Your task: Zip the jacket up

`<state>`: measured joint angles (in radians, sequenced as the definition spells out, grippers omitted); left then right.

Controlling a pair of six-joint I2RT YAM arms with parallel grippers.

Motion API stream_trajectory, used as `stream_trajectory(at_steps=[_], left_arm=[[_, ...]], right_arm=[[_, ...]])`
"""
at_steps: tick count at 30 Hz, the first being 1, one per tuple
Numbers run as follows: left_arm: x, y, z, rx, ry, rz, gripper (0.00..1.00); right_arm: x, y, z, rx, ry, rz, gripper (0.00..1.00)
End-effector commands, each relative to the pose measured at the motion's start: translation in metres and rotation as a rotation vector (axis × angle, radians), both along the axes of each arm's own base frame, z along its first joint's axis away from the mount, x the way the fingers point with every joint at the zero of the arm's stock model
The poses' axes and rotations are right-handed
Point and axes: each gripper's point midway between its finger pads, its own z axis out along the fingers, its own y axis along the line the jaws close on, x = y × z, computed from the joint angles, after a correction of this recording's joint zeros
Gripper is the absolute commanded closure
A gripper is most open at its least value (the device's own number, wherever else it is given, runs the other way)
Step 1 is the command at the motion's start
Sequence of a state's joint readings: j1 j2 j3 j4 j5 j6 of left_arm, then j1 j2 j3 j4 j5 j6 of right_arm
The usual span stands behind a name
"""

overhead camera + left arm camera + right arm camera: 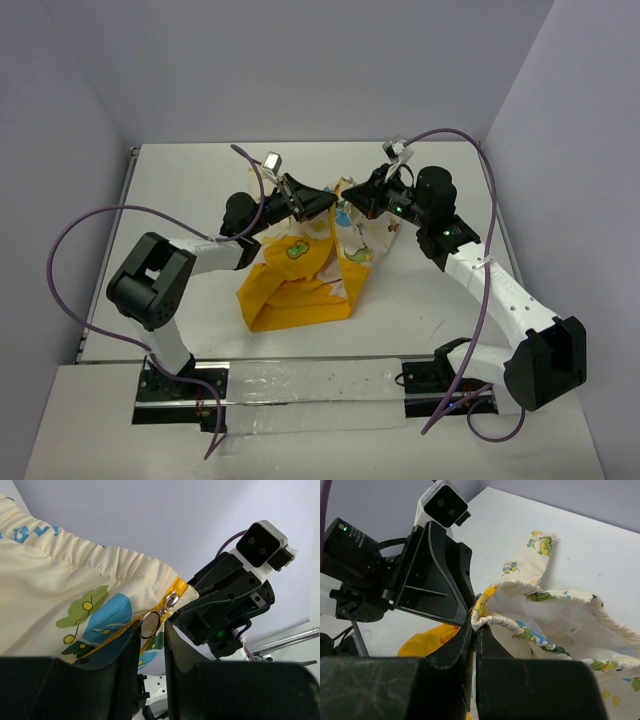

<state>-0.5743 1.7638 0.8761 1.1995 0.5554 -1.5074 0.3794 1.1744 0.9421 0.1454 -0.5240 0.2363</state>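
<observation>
Hanging between the two arms over the middle of the white worktop (190,185), the jacket (352,238) has its cream, animal-printed upper part lifted. Its yellow-orange part sags down and lies crumpled on the worktop nearer the arm bases.

On the raised edge, a yellow zipper tape carries a silver slider (171,600) with a round pull ring (150,624) dangling from it. The left claw (151,628) reaches in from the left. Its two black fingers stand a narrow gap apart with the ring sitting right at their tips, but the pictures do not show whether they pinch it.

The right claw (475,626) meets it from the other side, clamped tight on the gathered cream edge of the jacket just beside the zipper's top end. The two claws nearly touch.

Purple cables (88,226) loop away from both arms.
</observation>
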Motion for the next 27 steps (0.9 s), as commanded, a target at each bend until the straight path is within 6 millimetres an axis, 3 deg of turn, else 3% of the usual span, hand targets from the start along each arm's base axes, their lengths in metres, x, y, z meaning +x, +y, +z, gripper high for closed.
stream_trajectory(at_steps=[1,27], left_arm=[[-0.005,0.004,0.028,-0.047,-0.072,0.013,0.69],[-0.004,0.016,0.033,-0.107,-0.055,0.042,0.71]], right_arm=[[-0.004,-0.002,0.033,0.029,-0.113,0.005,1.00],[-0.004,-0.001,0.034,0.030,-0.111,0.007,1.00]])
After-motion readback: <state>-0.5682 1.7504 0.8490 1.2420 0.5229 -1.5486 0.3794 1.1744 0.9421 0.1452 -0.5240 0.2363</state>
